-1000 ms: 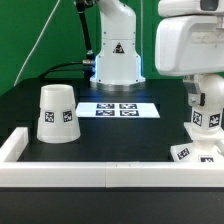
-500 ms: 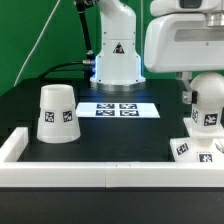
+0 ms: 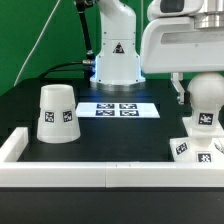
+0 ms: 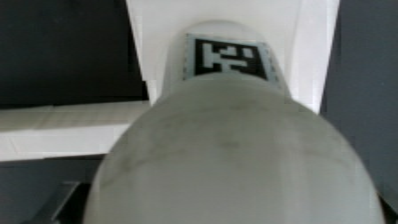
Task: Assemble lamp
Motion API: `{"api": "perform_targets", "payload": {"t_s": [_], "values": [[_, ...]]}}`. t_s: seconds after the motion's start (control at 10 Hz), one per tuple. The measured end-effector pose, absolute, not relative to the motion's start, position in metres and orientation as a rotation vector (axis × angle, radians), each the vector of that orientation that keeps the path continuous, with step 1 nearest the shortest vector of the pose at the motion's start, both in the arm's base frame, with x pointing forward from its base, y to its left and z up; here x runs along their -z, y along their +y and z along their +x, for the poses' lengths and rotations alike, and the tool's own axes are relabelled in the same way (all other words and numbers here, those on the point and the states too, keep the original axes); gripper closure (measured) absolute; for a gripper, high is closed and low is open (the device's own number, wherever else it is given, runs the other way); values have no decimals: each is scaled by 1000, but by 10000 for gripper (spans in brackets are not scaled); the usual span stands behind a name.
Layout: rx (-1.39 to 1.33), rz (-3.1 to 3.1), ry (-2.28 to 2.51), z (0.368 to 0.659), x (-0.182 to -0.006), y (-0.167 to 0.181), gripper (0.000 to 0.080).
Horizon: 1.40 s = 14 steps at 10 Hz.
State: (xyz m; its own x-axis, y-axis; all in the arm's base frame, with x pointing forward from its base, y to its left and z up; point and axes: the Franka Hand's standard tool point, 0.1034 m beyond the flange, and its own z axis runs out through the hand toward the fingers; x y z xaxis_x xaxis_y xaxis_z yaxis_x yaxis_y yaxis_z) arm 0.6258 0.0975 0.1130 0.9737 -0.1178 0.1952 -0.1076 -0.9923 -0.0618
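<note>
Black bench (image 3: 110,135) under green backdrop, white rail border (image 3: 60,170) along front and the exterior view's left edge. Bulb (image 3: 205,105) upright at the exterior view's right, ball head on top, tagged neck pointing down, sat right above or on base (image 3: 198,152); contact not clear. Base low and blocky near front rail, tags on its faces, partly cut off by frame edge. Gripper (image 3: 196,80) directly over bulb, big white housing filling upper right. One pale finger (image 3: 178,92) visible beside bulb head on the exterior view's left; other finger hidden. Fingers seemed to flank the head, clamped on it. Wrist view filled by bulb (image 4: 222,130) very close, blurred round grey-white body with a black-and-white tag near far end, white base surface behind it, dark bench either side. Shade (image 3: 57,112) well apart at the exterior view's left, standing narrow end up on bench, tag facing camera. Marker board (image 3: 118,109) flat on bench between shade and bulb, further back. Robot pedestal (image 3: 116,55) behind marker board.
</note>
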Motion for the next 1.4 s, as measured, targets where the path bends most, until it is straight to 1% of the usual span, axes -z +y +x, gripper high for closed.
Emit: {"api": "perform_targets", "payload": {"t_s": [0.3, 0.7, 0.8, 0.9, 1.0, 1.2, 1.4], "values": [[289, -3027, 474, 623, -111, 99, 220], [249, -2884, 871, 620, -110, 109, 220], [245, -2879, 876, 620, -110, 110, 220], [242, -2879, 869, 620, -110, 110, 148], [241, -2879, 866, 620, -109, 111, 114], [245, -2929, 727, 613, -111, 115, 104], [236, -2987, 556, 592, -115, 125, 101]]}}
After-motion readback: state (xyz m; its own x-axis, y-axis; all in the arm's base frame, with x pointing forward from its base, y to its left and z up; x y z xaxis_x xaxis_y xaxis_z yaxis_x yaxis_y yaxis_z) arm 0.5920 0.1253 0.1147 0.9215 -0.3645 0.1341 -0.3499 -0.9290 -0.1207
